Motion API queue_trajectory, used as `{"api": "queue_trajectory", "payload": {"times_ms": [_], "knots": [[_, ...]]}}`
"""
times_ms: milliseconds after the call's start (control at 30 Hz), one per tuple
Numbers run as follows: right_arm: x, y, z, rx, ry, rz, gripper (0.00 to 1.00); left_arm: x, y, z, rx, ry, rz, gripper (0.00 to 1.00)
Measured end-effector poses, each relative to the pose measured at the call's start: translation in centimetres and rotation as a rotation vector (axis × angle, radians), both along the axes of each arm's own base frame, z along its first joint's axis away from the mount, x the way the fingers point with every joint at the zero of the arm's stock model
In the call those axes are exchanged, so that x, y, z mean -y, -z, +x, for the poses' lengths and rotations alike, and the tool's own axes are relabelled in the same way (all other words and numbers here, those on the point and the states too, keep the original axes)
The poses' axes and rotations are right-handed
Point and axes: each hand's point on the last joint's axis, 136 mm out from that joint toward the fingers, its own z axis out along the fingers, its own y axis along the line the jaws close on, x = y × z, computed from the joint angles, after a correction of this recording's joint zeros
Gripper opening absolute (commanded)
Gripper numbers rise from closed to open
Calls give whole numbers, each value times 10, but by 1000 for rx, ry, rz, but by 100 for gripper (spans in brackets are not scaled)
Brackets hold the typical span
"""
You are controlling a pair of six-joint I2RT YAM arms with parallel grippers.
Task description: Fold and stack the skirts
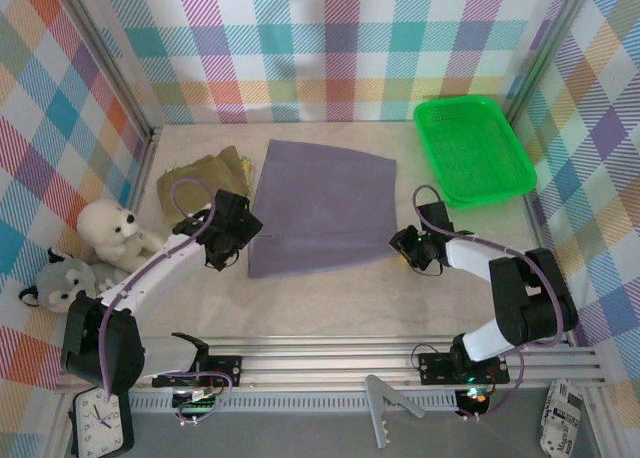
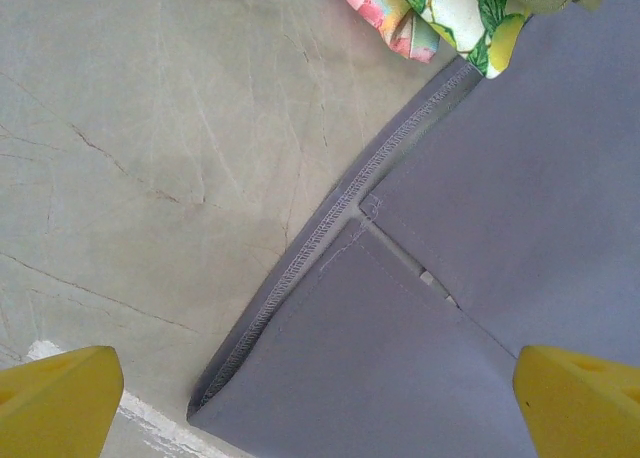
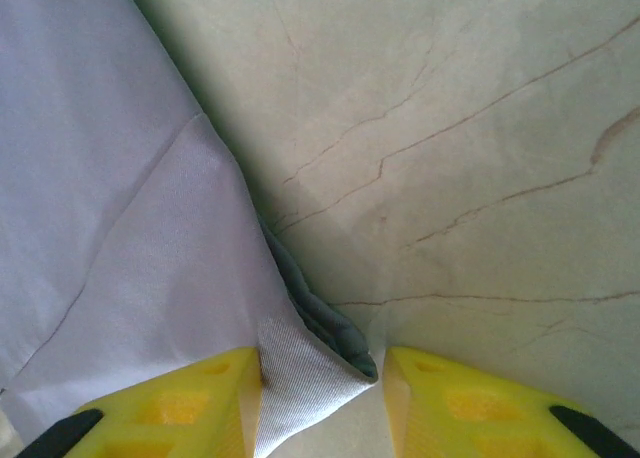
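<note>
The lavender-grey skirt [image 1: 322,206] lies spread flat mid-table. My left gripper [image 1: 226,244] hovers over its near-left corner [image 2: 300,378], open wide, yellow fingertips [image 2: 60,403] far apart with the hem between them. My right gripper [image 1: 408,248] is at the skirt's near-right corner. There the lavender corner [image 3: 300,378] sits between the yellow fingers [image 3: 190,408]; the left finger touches the cloth and a narrow gap shows at the right finger. The olive-khaki skirt [image 1: 205,173] lies roughly folded at the back left. Pink floral [image 2: 390,8] and yellow-green floral [image 2: 470,23] cloth lie beside the lavender hem.
A green plastic tray [image 1: 472,148] stands at the back right. A white plush [image 1: 110,228] and a grey plush [image 1: 60,278] sit by the left wall. Bare tabletop [image 1: 330,303] runs between the skirt and the near rail.
</note>
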Motion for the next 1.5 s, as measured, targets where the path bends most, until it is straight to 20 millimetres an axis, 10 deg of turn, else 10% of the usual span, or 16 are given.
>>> {"api": "queue_trajectory", "payload": {"times_ms": [433,833,1500], "knots": [[-6,-4,6,42,-8,31,0,16,29,-19,-74,95,-77,97],[-7,-3,6,52,-2,45,0,32,72,-68,-221,194,-203,45],[-9,-7,7,65,-5,54,0,22,89,-46,-193,198,-111,34]]}}
